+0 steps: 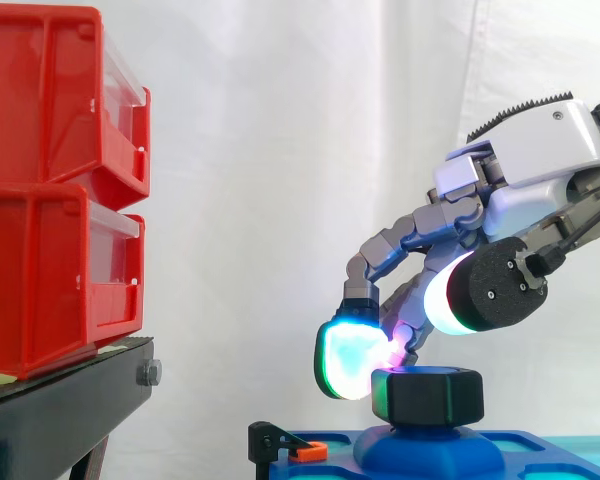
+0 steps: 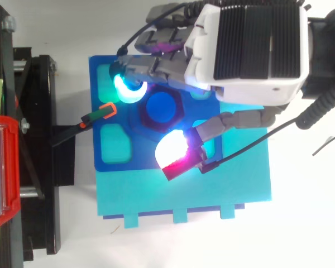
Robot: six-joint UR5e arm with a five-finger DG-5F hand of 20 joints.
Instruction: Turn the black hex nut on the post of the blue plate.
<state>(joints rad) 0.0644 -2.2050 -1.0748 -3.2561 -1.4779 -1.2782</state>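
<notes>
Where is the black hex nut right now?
In the side view the black hex nut sits low and right of centre on the post of the blue plate, with the hand open above it, not holding it.

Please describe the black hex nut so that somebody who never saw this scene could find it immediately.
Find the blue plate right of the red bins. At its middle rises a blue post, and the black hex nut sits around it. It is the only black, six-sided part there, just below the glowing pads of the open hand.
</notes>
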